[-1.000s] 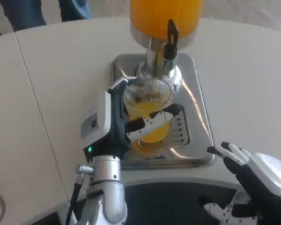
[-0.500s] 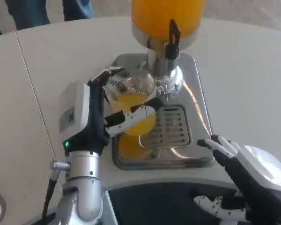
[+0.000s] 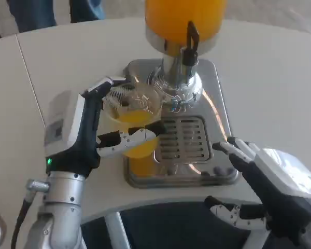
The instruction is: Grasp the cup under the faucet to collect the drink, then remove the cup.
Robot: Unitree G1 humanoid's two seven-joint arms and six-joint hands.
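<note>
1. I take the juice dispenser (image 3: 185,21) as my landmark: its orange tank stands at the far side of the white table (image 3: 269,78), with the faucet (image 3: 189,44) at its front and the steel drip tray (image 3: 181,145) below.
2. My left hand (image 3: 88,135) sits left of the dispenser, fingers wrapped around the cup.
3. My right hand (image 3: 272,181) hovers near the tray's right front corner, fingers spread, holding nothing.
4. The cup (image 3: 132,116), clear plastic and roughly half full of juice, is left of the faucet, over the tray's left edge.
5. I judge it thin, squeezable and slick; a mid-wall hold with gentle pressure, kept upright, should avoid spills.
</note>
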